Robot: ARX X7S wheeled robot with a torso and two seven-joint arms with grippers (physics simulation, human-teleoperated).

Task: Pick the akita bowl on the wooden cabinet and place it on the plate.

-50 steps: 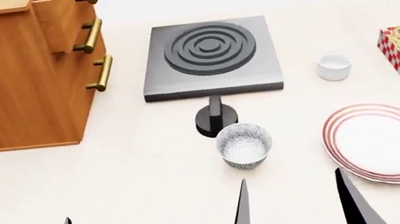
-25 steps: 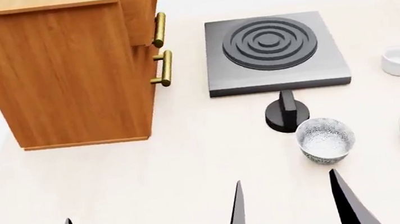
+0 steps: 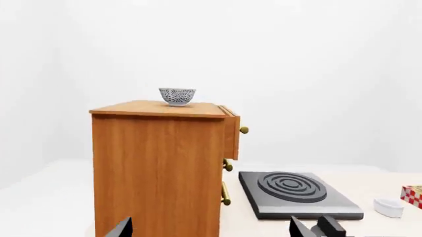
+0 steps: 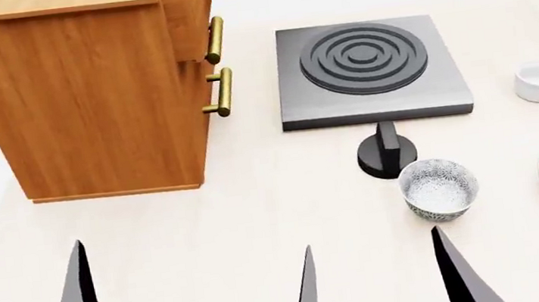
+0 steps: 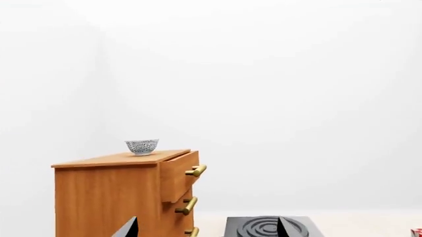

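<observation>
Sitting atop the wooden cabinet [image 3: 158, 168], the akita bowl [image 3: 177, 96] seems well beyond both spread pincers.

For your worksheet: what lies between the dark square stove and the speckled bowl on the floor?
In the head view, a black round knob lies between stove and bowl.

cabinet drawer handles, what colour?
Brass-gold bar handles on the orange-brown wooden cabinet; clearest in the head view.
</observation>
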